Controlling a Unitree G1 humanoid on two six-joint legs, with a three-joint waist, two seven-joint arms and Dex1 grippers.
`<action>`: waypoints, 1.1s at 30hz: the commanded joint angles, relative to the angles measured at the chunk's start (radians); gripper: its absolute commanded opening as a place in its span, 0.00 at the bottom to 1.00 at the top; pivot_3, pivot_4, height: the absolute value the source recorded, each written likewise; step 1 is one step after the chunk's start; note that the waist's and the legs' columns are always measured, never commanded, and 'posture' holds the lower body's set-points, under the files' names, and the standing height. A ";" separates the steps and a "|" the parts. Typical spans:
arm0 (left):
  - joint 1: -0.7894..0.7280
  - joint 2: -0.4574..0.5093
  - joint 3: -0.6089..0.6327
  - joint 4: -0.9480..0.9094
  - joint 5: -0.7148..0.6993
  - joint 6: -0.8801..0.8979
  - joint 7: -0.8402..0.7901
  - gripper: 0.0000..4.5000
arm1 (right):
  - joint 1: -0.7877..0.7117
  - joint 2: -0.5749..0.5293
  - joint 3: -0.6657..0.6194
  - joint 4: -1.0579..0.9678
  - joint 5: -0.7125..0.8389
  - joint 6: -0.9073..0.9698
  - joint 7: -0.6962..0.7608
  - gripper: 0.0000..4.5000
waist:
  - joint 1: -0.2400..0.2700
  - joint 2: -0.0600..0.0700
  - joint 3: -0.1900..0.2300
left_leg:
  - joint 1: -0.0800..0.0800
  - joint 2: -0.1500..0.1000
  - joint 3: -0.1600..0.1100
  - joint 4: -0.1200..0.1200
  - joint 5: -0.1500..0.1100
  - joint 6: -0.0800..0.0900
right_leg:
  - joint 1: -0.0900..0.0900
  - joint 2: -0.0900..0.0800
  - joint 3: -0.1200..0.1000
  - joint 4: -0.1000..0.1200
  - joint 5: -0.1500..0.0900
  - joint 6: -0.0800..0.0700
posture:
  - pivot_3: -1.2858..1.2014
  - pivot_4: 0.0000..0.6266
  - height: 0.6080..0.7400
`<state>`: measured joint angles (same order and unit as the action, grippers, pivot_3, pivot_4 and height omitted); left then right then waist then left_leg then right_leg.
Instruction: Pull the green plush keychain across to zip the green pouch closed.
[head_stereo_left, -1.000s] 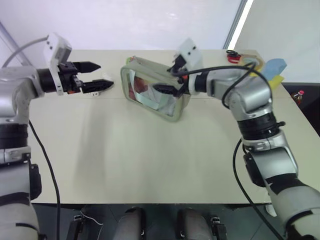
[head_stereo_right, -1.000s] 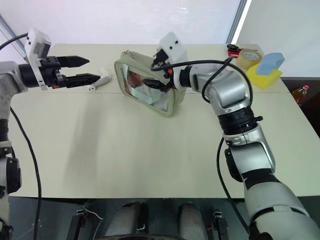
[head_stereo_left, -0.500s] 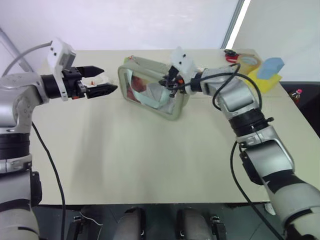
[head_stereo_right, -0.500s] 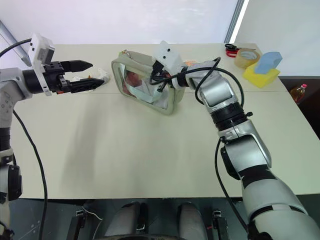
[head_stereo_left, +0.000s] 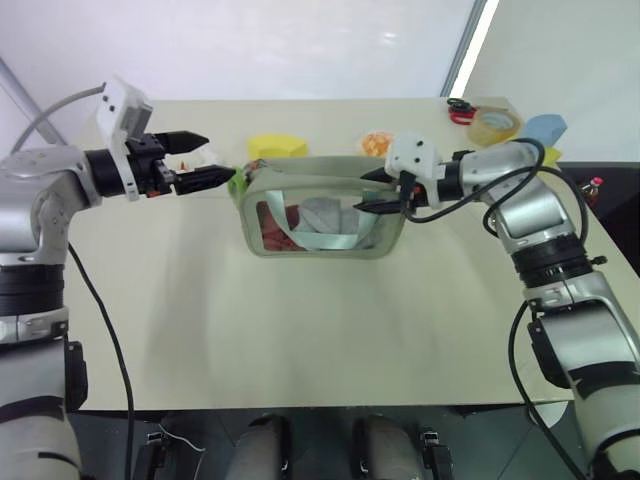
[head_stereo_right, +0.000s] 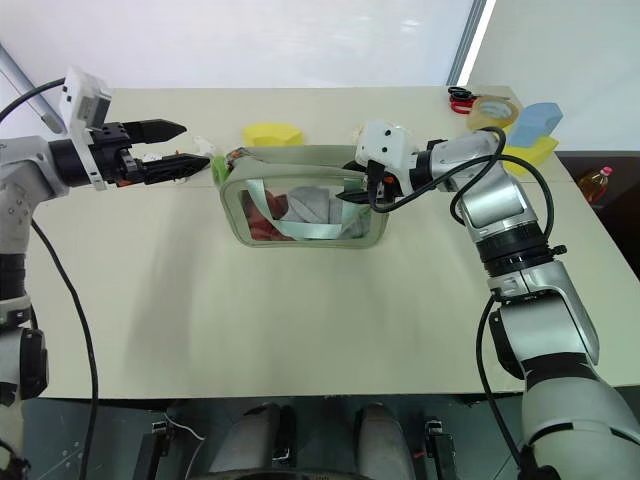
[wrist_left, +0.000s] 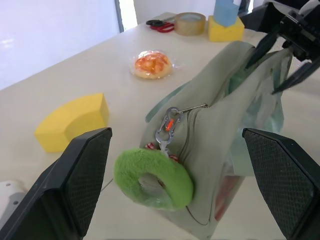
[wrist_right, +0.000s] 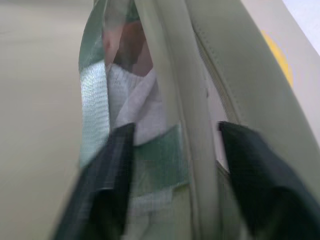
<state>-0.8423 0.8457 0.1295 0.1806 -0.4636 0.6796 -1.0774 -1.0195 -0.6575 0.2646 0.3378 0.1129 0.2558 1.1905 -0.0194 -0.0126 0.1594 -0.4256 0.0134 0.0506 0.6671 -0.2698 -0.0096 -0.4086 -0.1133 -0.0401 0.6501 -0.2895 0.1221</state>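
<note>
The left gripper (head_stereo_right: 172, 148) hovers with its fingers spread wide and empty, tips just short of the green plush keychain (wrist_left: 153, 178), which hangs from a small metal clip at the left end of the green pouch (head_stereo_right: 300, 238). The pouch stands upright in the middle of the table (head_stereo_right: 300, 320), clear panel toward the robot, and its zip looks partly undone along the top. At the pouch's other end the right gripper (head_stereo_left: 378, 192) has its fingers astride the top edge of the front wall and mint strap (parted, not visibly pinching). A yellow block (head_stereo_right: 272, 134) and an orange snack packet (head_stereo_left: 377, 143) lie behind the pouch. The step in hand, I judge, is bracing and approach: next, the right gripper must clamp the pouch while the left closes on the keychain and draws it across.
</note>
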 joint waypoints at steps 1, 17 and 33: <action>-0.035 0.028 0.007 0.010 0.009 -0.025 -0.014 1.00 | -0.053 -0.032 -0.070 -0.110 0.044 0.082 0.017 0.69 | 0.001 0.000 0.000 | 0.000 0.000 0.000 0.000 0.000 0.000 | 0.000 0.000 0.000 0.000 0.000 0.000 | 0.52 0.24 1.00; -0.004 0.067 0.029 0.038 0.034 -0.044 -0.008 1.00 | 0.069 -0.141 -0.098 -0.235 0.056 0.167 0.078 0.69 | 0.003 0.000 0.000 | 0.000 0.000 0.000 0.000 0.000 0.000 | 0.001 0.000 0.000 0.000 0.000 0.000 | 0.52 0.24 1.00; 0.000 0.035 -0.042 0.211 0.133 -0.184 -0.034 1.00 | 0.094 -0.016 -0.065 -0.309 0.068 0.200 0.043 0.01 | 0.003 0.000 0.000 | 0.000 0.000 0.001 0.000 0.000 0.000 | 0.000 0.000 0.000 0.000 0.000 0.000 | 0.52 0.24 1.00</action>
<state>-0.8296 0.8844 0.0905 0.3702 -0.3513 0.5360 -1.1137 -0.9265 -0.6608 0.2097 0.0737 0.1636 0.4547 1.2225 -0.0167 -0.0130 0.1596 -0.4254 0.0129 0.0513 0.6674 -0.2698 -0.0096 -0.4083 -0.1134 -0.0403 0.6502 -0.2895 0.1221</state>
